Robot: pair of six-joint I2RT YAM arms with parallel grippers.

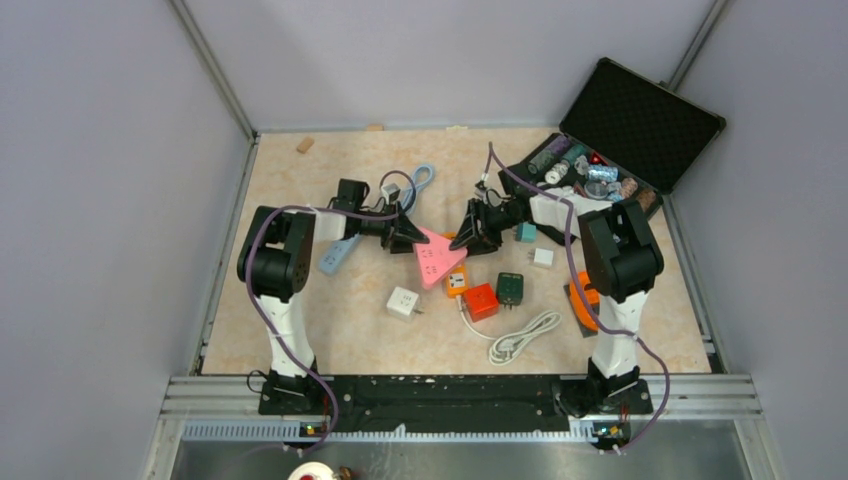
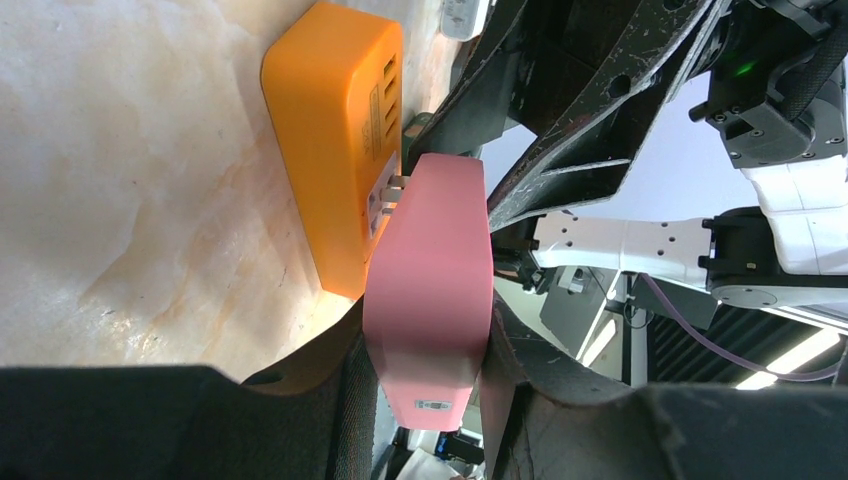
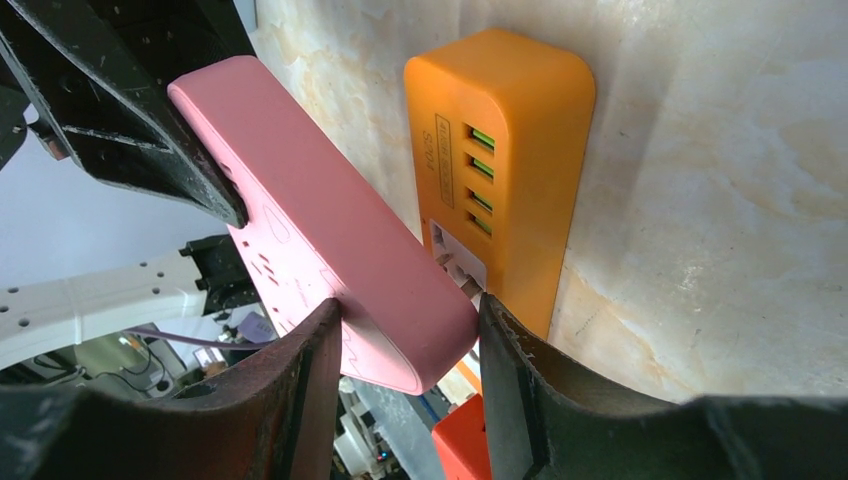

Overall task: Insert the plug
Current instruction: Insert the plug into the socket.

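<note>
**Both jaws clamped on the pink plug, prongs at the orange socket block**

Your left jaws are closed narrowly on the pink plug [image 1: 436,259]. In the left wrist view its two black fingers [image 2: 300,420] press the plug's flat sides from either side, at the end farthest from the orange socket block [image 1: 456,282].

The plug is a flat, rounded pink body, triangular from above. It is held just above the orange socket block. Its metal prongs [image 2: 397,184] reach the socket face of the orange block. Bare metal shows between the two bodies, so the plug is not seated flush. You cannot tell how deep the prongs have gone.

The orange socket block lies on the table [image 1: 330,345] with its socket face turned towards the plug. A row of green ports [image 3: 480,180] sits beside the socket.

Your right jaws stand wider and grasp the same pink plug at the corner nearest the orange block. In the right wrist view one finger [image 3: 300,400] lies on the plug's broad face. The other finger sits at its edge, right against the orange block.
</note>
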